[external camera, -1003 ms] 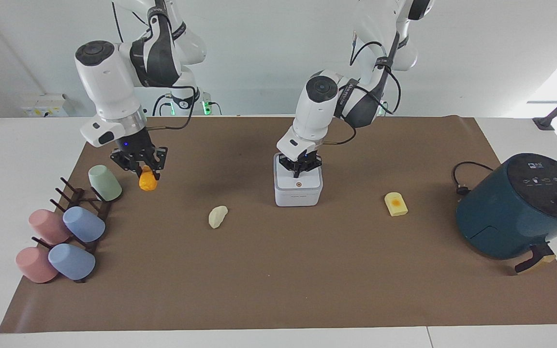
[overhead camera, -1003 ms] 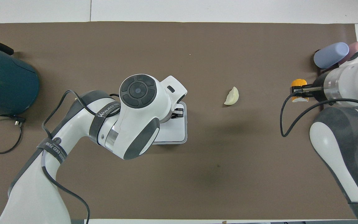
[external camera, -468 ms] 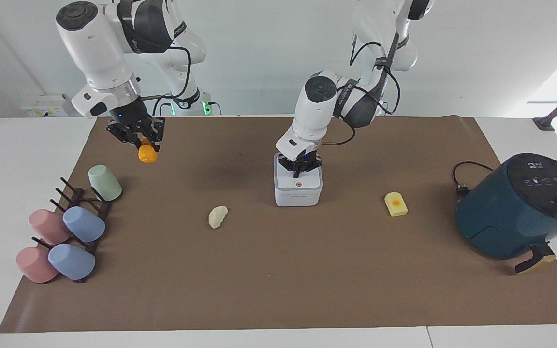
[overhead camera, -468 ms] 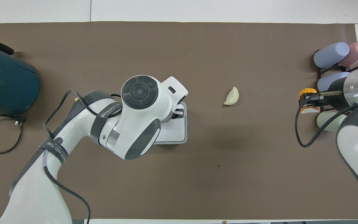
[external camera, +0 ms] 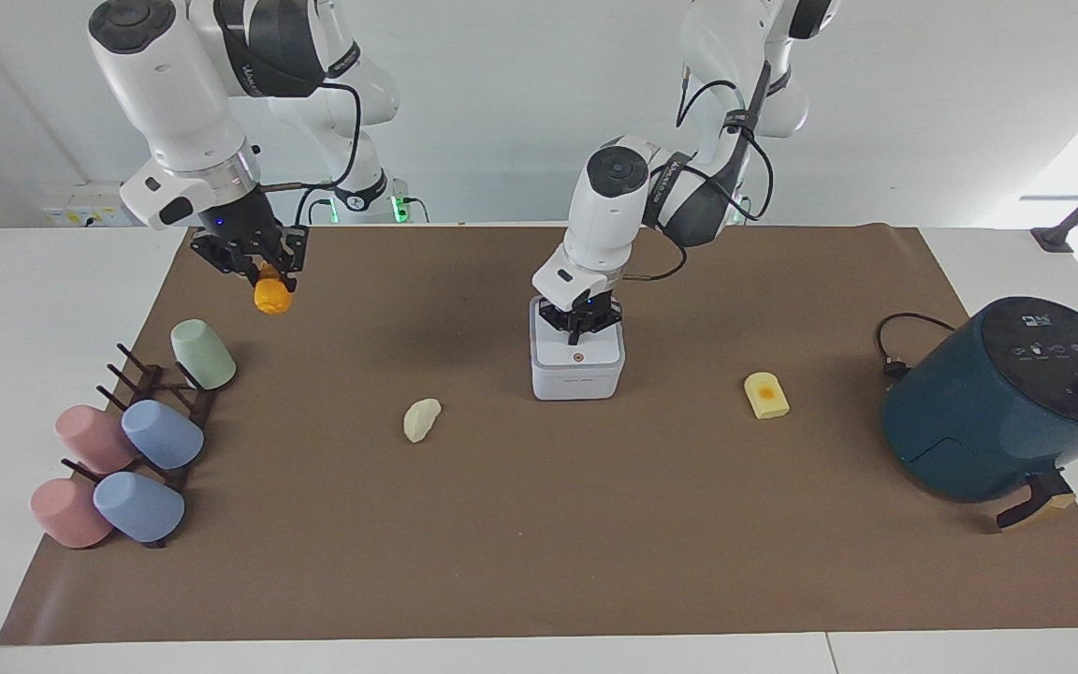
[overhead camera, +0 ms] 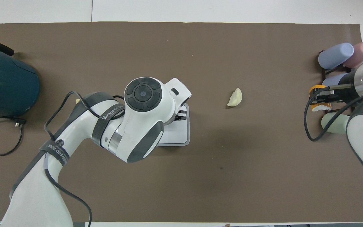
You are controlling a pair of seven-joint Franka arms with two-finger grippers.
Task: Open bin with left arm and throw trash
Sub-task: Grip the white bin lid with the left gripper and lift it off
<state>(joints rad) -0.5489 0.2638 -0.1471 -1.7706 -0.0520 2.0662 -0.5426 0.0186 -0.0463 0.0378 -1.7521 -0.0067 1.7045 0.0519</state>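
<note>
Bin (external camera: 577, 367): mid-mat, lid down.
L gripper (external camera: 580, 329): we find it shut tight, tips on lid top, nothing held.
R gripper (external camera: 258, 271): clamped on orange lump (external camera: 271, 297), up over mat's right-arm end.
Key relation: we judge bin lies toward left-arm end from held lump; lid must lift first.
Other trash: cream lump (external camera: 422, 418), yellow lump (external camera: 765, 394) on mat.

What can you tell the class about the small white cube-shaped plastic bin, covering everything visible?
The small white cube-shaped plastic bin has rounded corners, a smooth glossy shell and a flat lid with a tiny orange dot near its front edge. The lid lies shut. It stands upright on the brown table mat, mid-table, slightly nearer the robots than the cream lump and the yellow lump to either side. The left gripper, shut, is down at the lid's top; whether it presses is unclear.
</note>
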